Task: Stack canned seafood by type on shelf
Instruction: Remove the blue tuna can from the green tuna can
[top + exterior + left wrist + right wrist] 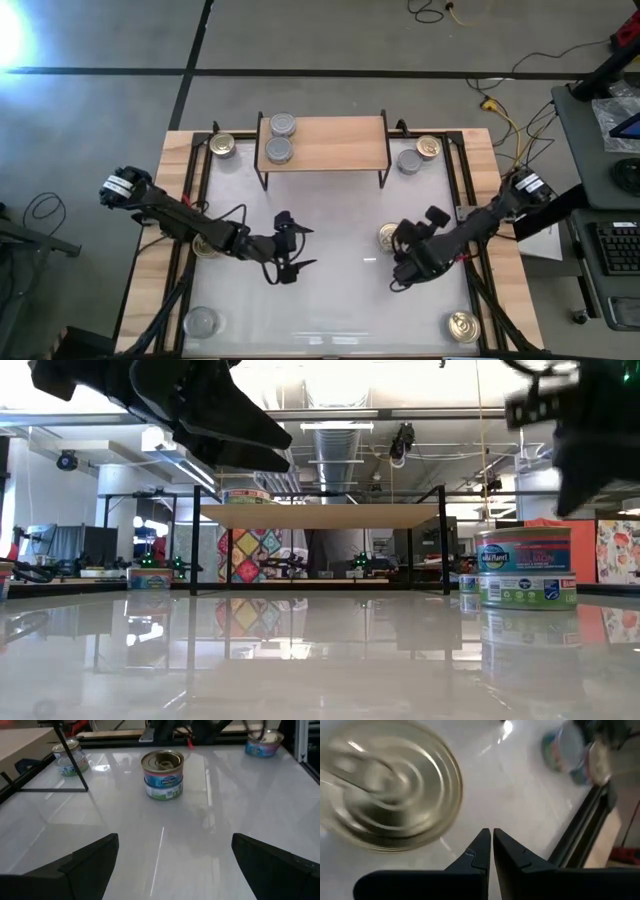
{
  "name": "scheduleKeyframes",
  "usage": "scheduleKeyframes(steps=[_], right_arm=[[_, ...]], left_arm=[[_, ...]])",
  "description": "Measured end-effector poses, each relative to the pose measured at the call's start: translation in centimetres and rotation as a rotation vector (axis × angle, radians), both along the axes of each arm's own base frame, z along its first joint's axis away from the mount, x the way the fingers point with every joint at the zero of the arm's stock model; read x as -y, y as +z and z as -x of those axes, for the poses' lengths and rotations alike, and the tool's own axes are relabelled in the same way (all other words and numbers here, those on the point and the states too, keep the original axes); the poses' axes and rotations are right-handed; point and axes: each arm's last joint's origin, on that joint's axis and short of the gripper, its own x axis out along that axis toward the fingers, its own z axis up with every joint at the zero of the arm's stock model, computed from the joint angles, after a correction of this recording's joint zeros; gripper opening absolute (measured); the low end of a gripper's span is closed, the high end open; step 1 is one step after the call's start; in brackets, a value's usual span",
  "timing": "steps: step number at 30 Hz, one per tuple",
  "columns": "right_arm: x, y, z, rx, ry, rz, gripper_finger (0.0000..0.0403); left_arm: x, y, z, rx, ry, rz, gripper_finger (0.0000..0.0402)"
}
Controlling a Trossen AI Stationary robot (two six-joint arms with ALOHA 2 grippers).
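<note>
We judge gold-top can (388, 236) next: at 10 o'clock, just beside right gripper (400, 281), fingers closed, empty. Left gripper (290, 270) farther, spread wide, empty.

White glossy table (340, 300), wood border; keyboard (612, 262) on grey desk (580, 140) beyond right pincer; yellow cable (497, 112) on floor.

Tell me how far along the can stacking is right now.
Done: two silver-topped cans sit on the shelf. In hand: nothing; the right pincer is shut and empty beside a gold-topped can, and the left pincer is open mid-table. Left: several cans on the table, by its edges and corners.
</note>
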Motion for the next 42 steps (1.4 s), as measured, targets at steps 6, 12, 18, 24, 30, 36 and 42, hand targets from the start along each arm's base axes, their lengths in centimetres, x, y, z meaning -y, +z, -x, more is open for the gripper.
scheduleKeyframes(steps=[6,12,18,24,30,36,42], right_arm=[[0.6,-0.9,0.6,-0.028,0.021,-0.068,0.0018],[0.6,1.6,0.9,0.065,0.066,-0.12,0.0087],[1.2,3.1,1.9,0.118,0.101,-0.154,0.0194],[2.5,2.2,3.3,0.176,0.001,-0.151,0.0273],[3.4,2.0,3.9,0.458,-0.158,-0.262,0.0302],[3.7,0.9,4.2,0.641,-0.181,-0.363,0.0285],[3.5,-1.1,3.9,0.706,-0.188,-0.437,0.0246]], left_arm=[[-0.1,-0.3,0.2,-0.005,0.005,0.01,0.0372],[-0.1,-0.3,0.2,-0.005,0.007,0.01,0.0372],[-0.1,-0.3,0.2,-0.001,0.01,0.018,0.0372],[-0.1,-0.3,0.1,0.001,0.01,0.018,0.0372],[-0.1,-0.2,0.1,0.006,0.01,0.021,0.0372],[-0.1,-0.3,0.2,0.011,0.012,0.018,0.0372],[-0.5,-1.1,0.8,0.069,0.055,0.022,0.0372]])
